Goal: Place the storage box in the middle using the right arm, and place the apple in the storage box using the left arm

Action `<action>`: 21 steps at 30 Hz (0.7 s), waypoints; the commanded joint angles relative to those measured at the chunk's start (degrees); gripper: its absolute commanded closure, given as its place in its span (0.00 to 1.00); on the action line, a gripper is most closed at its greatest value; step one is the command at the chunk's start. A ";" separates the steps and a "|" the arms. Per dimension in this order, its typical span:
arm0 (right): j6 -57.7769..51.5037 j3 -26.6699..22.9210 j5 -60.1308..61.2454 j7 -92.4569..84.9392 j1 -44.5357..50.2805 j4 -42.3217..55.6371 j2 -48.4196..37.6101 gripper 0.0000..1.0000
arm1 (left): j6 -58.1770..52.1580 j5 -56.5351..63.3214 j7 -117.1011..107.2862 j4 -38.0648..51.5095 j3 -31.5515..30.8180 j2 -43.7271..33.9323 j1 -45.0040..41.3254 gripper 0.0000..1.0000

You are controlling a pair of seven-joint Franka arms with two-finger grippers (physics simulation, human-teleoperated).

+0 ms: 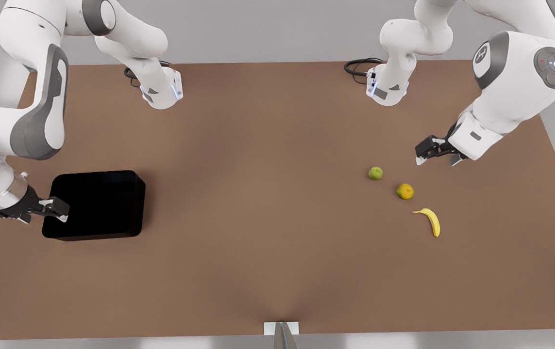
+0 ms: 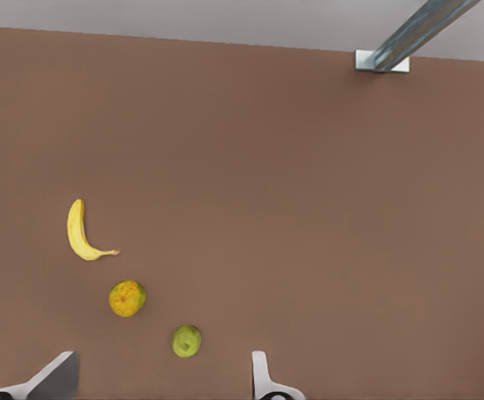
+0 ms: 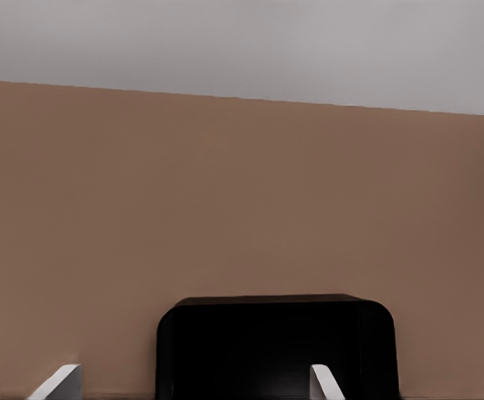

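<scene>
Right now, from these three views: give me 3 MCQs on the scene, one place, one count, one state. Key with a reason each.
1. Where is the storage box?
A. on the front view's left side of the table, at the right gripper
B. mid-table
C. beside the banana

2. How many fruits lie on the table?
A. two
B. three
C. four

3. What state is the left gripper in?
A. shut on the apple
B. open, holding nothing
C. shut on the banana

Key:
1 A: the right gripper is at the box's edge, far from the centre.
2 B: the apple, the yellow-orange fruit and the banana.
3 B: its fingers are spread apart in the left wrist view, with the apple lying free on the table.
</scene>
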 commanded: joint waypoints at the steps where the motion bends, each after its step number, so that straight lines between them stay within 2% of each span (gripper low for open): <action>1: -0.18 0.18 0.09 -0.03 0.10 0.00 0.11 0.00 | 0.07 0.05 -0.06 -0.26 0.00 0.02 -0.30 0.00; 2: -0.01 0.27 0.35 -0.11 -0.17 0.00 0.11 0.00 | 3.84 -0.56 0.03 -6.40 -0.09 0.02 -0.47 0.00; 3: 0.69 0.18 0.97 0.06 -0.26 0.00 0.47 0.00 | 13.33 -0.30 -0.68 -15.89 -1.58 -0.24 -0.74 0.00; 4: -1.06 0.27 1.41 0.15 -1.48 -0.17 -0.24 0.00 | 13.78 0.32 -0.85 -18.46 -4.04 0.02 -0.03 0.00; 5: -8.97 0.36 1.76 -0.38 -1.75 0.00 -1.56 0.00 | 15.62 0.49 -1.03 -22.14 -5.53 -0.16 0.32 0.00; 6: -10.55 0.44 5.09 0.41 -5.00 -0.96 -2.08 0.00 | 19.93 0.58 -1.03 -27.68 -6.68 -1.30 1.02 0.00; 8: -13.46 0.44 0.53 -1.52 -5.70 -4.12 -3.13 0.00 | 26.25 1.72 -6.11 -38.57 -7.82 -5.95 0.14 0.00; 11: -5.72 0.53 -0.44 -6.26 -12.02 -16.34 -7.80 0.00 | 29.78 2.60 -6.65 -43.94 -8.79 -4.47 -0.12 0.00; 12: -2.31 0.53 -0.53 -8.90 -14.14 -18.88 -7.62 0.00 | 31.00 2.95 -6.65 -44.12 -8.79 -1.65 -1.62 0.00; 13: 7.80 0.53 -0.53 -8.82 -15.90 -24.87 -7.44 0.00 | 32.59 5.41 -7.79 -44.12 -8.88 0.72 -1.79 0.00; 16: 14.32 0.88 -0.79 -8.99 -21.96 -25.75 -4.10 0.00 | 36.54 5.50 -8.15 -46.05 -8.88 1.07 -0.83 0.00; 18: 21.79 1.76 -0.70 -14.61 -25.48 -33.84 -4.90 0.00 | 39.27 5.50 -8.15 -47.28 -8.88 2.39 0.14 0.00; 19: 22.05 6.06 -0.79 -21.55 -29.34 -33.84 -4.37 0.00 | 39.62 5.50 -8.15 -47.55 -8.88 3.01 0.14 0.00; 21: 24.33 7.65 -0.79 -26.65 -32.24 -33.92 -3.32 0.00 | 41.91 5.68 -8.06 -48.69 -8.88 3.53 1.20 0.00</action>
